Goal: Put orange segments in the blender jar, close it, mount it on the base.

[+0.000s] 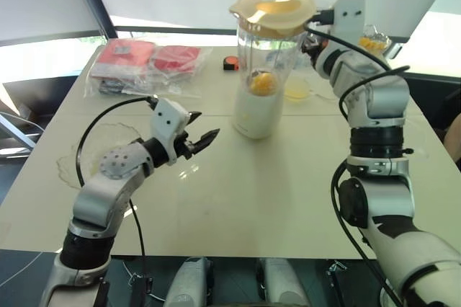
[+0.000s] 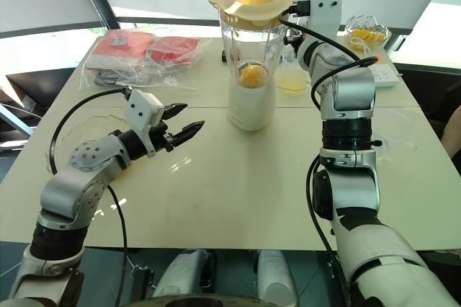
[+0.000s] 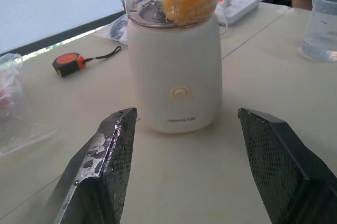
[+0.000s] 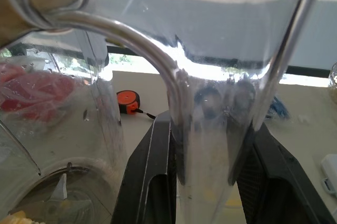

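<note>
Two black fingers of the left gripper [image 1: 200,136] stand partly open, empty, at centre-left above the pale surface [image 1: 238,199]. Farther up, at centre, the tall clear plastic blender jar [image 1: 268,44], lidded, sits on the cream cylindrical base [image 1: 256,114] with glossy orange segments [image 1: 262,82] inside. Right gripper [image 4: 202,182] fingers clamp its smooth, rigid handle, the sensible hold: likely top-heavy and slippery.

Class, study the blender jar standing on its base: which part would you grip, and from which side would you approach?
Grip the blender jar by its handle, coming level from the robot's right. The handle is an upright clear loop, narrow enough for two fingers, and the right gripper is already shut on it.
</note>
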